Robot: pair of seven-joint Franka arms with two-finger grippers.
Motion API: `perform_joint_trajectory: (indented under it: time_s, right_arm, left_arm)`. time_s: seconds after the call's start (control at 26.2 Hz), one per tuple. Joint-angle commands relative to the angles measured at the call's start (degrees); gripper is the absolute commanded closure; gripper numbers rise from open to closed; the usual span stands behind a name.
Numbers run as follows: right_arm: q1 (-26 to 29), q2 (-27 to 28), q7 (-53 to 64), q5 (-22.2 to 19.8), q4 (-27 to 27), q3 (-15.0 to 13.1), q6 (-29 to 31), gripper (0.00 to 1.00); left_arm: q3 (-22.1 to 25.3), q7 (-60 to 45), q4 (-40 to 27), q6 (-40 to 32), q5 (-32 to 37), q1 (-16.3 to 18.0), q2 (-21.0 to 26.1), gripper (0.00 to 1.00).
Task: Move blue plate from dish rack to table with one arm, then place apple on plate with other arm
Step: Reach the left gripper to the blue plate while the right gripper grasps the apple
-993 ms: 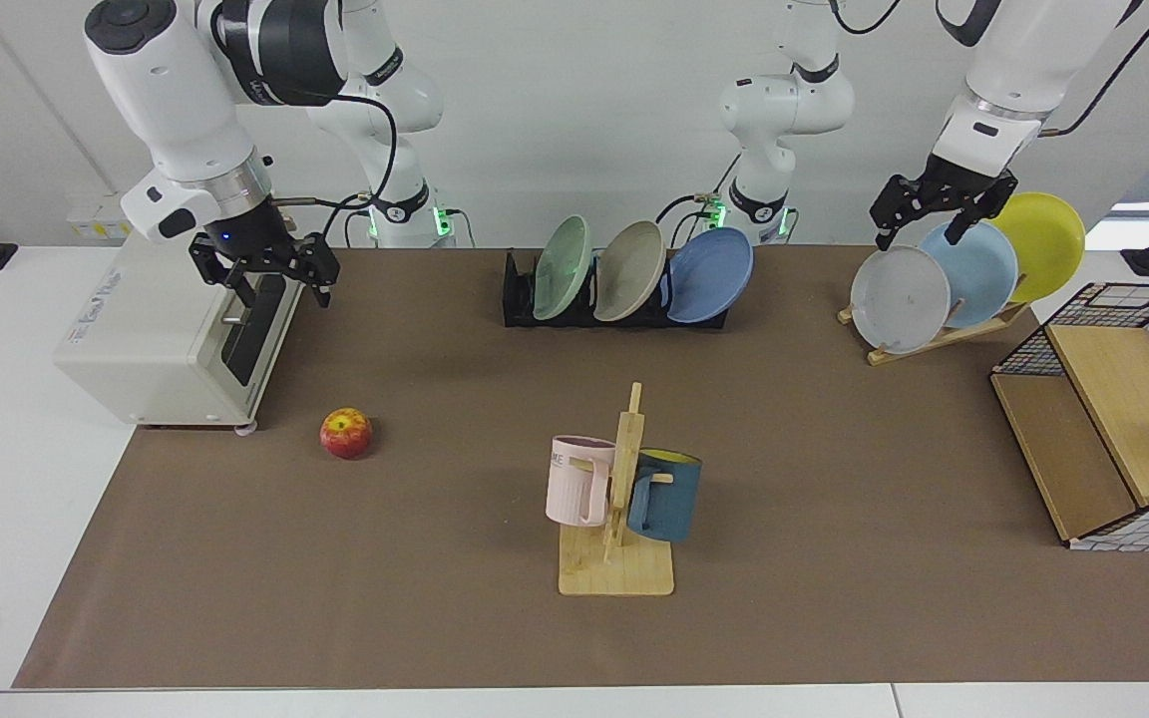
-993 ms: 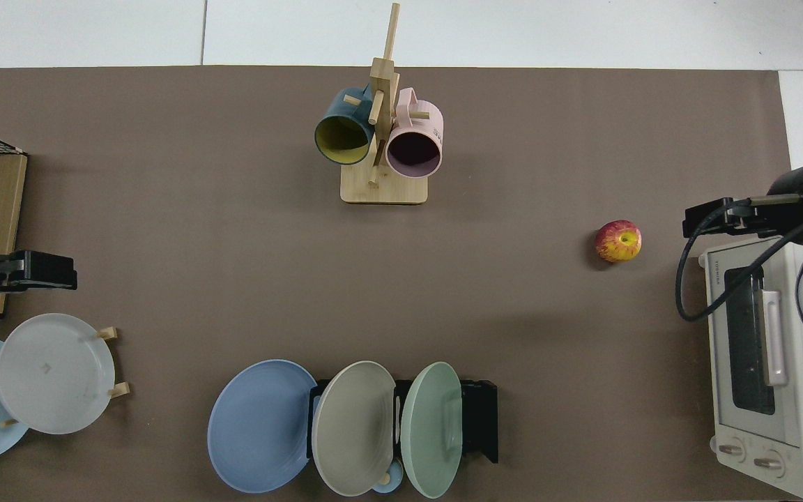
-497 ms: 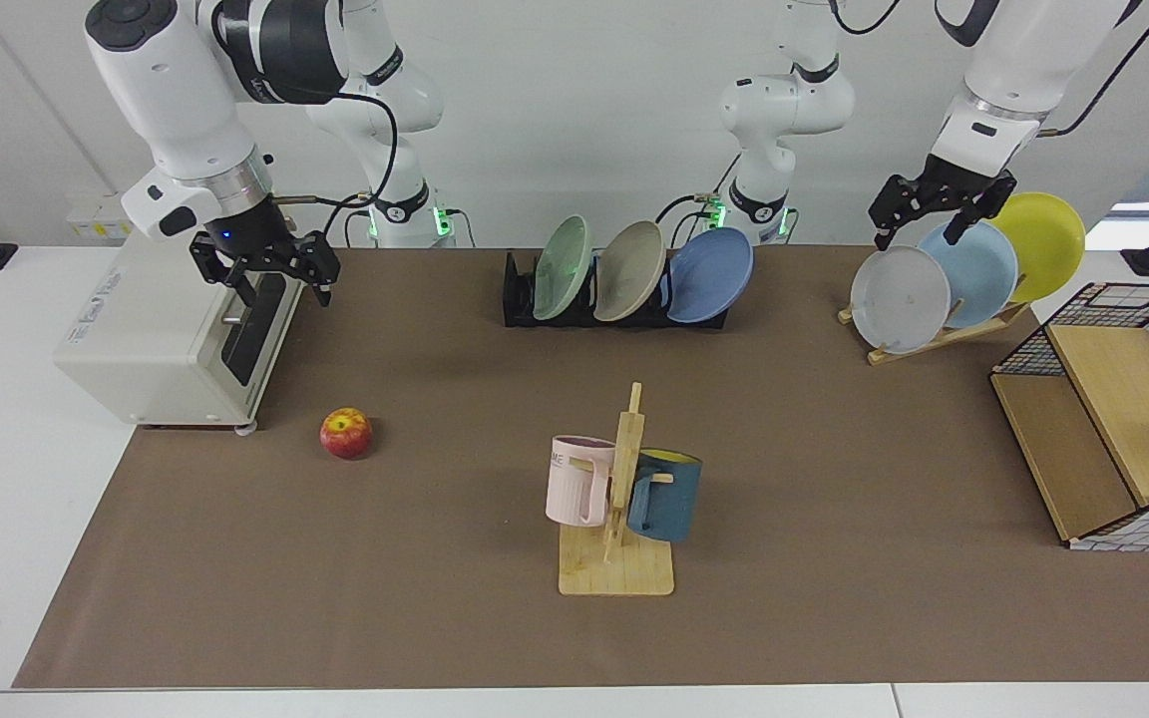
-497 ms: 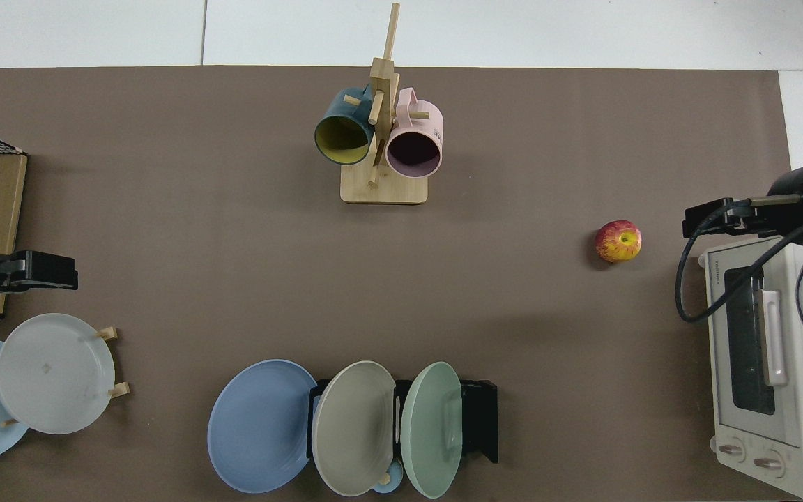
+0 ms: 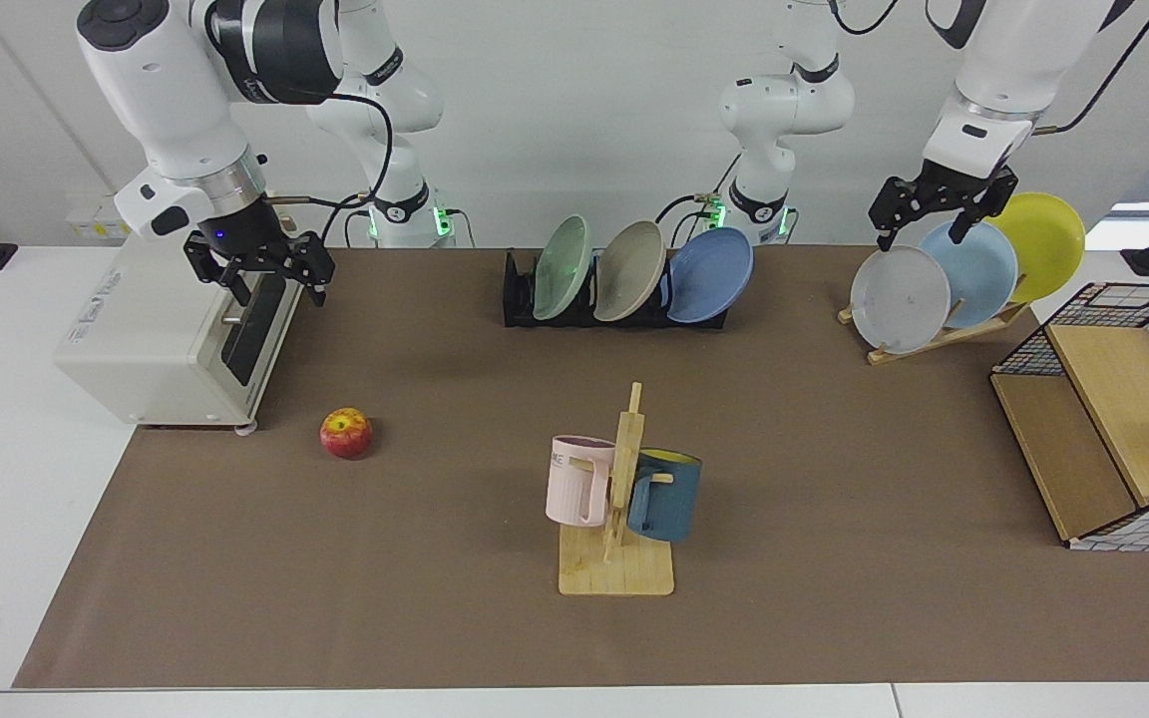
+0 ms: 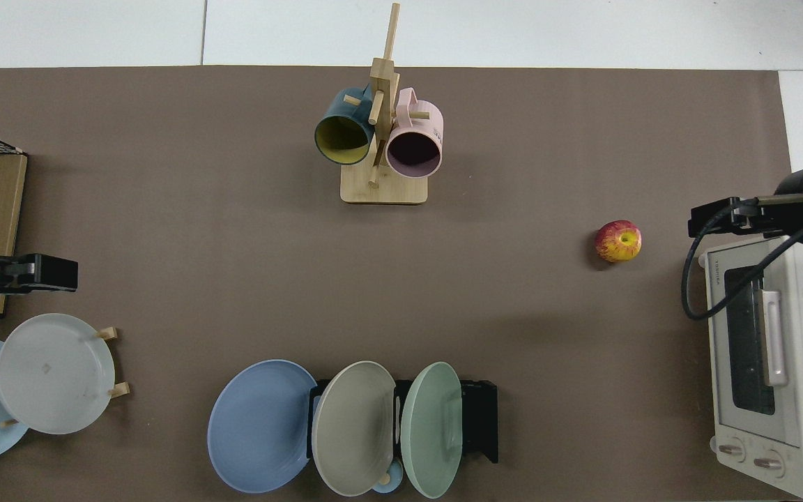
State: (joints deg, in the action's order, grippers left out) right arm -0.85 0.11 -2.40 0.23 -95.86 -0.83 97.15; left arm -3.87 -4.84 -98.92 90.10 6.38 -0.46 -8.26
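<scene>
The blue plate [image 5: 711, 273] still leans in the rack [image 5: 520, 299], and the apple [image 5: 346, 433] lies unmoved on the bench [image 5: 435, 598]. The right end effector [image 5: 257, 271], fingers spread and empty, has stayed above the toaster oven [image 5: 156, 339]. The left end effector [image 5: 934, 211], also spread and empty, has stayed over the wooden rack's plates [image 5: 900, 299].

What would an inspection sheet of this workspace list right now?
Surface: table with a brown sheet.
Job's things: blue plate leaning in dish rack; apple on the sheet.
Clutter: toaster oven, mug stand, wooden plate rack, wire basket.
Grippers: right pincer open above the oven; left pincer open above the wooden rack's plates.
Cables: black cable on the right arm.
Surroundings: white wall.
</scene>
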Motion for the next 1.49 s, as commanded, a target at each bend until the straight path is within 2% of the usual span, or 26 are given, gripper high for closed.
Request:
perform_joint_trajectory:
  time_s: [0.0,0.15,0.31,0.42,0.61,0.99,1.26,1.34,1.38,1.41,1.45]
  right_arm:
    - [0.7,-0.6,-1.3,-0.2,-0.7,0.3,1.1,0.00]
    - [0.1,0.3,-1.4,-0.1,-0.7,0.4,3.7,0.00]
    - [-0.2,3.3,-1.4,-0.2,-0.7,0.4,5.6,0.00]
    - [-0.1,6.0,-1.4,-0.3,-0.7,0.4,6.2,0.00]
    - [-0.4,9.2,-1.5,-0.4,-0.7,0.5,9.8,0.00]
    - [-2.8,14.4,-1.6,-0.9,-2.6,0.5,16.1,0.00]
    - [-2.3,14.8,-0.8,-1.5,-7.9,0.5,22.8,0.00]
    - [-2.0,15.0,-0.7,-1.5,-9.3,0.4,24.6,0.00]
    - [-1.9,15.1,-0.6,-1.5,-9.9,0.4,25.0,0.00]
    - [-1.6,15.4,-0.6,-1.5,-10.2,0.4,25.1,0.00]
    - [-1.3,15.7,-0.6,-1.5,-10.4,0.4,25.1,0.00]
  left_arm:
    - [-6.7,-7.7,-7.8,2.7,7.5,-1.0,-5.4,0.00]
    - [-12.4,-15.7,-18.2,7.8,7.8,-1.1,-12.0,0.01]
    - [-20.2,-23.3,-28.4,11.2,11.2,-1.1,-14.6,0.02]
    - [-20.7,-25.8,-33.2,15.3,10.2,-2.1,-17.5,0.03]
    - [-22.6,-27.8,-41.4,19.7,9.6,-4.3,-18.2,0.03]
    - [-22.8,-28.3,-47.2,25.6,8.8,-4.3,-17.3,0.04]
    - [-22.8,-27.8,-47.9,27.1,7.7,-4.3,-16.6,0.07]
    - [-22.8,-27.8,-48.2,27.3,7.7,-4.3,-16.3,0.10]
    - [-22.8,-27.7,-48.3,27.2,7.6,-4.3,-16.0,0.16]
    - [-22.9,-27.7,-48.2,26.9,7.3,-4.3,-16.0,0.25]
    - [-22.9,-27.7,-48.1,26.4,6.5,-4.4,-16.0,0.40]
